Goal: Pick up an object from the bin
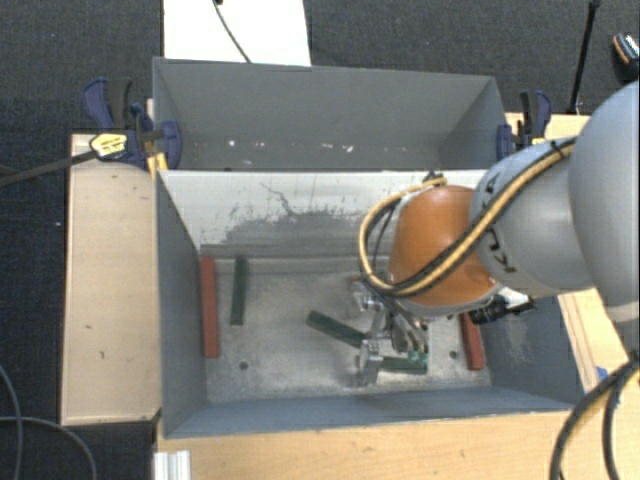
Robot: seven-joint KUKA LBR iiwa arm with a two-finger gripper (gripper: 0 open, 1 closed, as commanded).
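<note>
Camera view: the arm [565, 218] comes in from the right, and its orange wrist cover [440, 243] hangs over the right half of the grey bin [183, 308]. Below the cover the gripper [370, 366] is down at the bin floor, right of centre and near the front wall. It is too dark and crowded there to tell whether the gripper is spread or pressed together, or whether anything is caught in it.

A short dark green bar [408, 364] lies flat on the floor just beside the gripper's tip, on its right, partly under the wrist. A second dark green bar [333, 329] lies slantwise to the left, with its lower right end running in against the gripper.

A red-brown stick [472, 341] lies a little further right, near the right wall. Well apart, at the left wall, lie a long red-brown stick [209, 308] and another dark green bar [238, 290], side by side.
</note>
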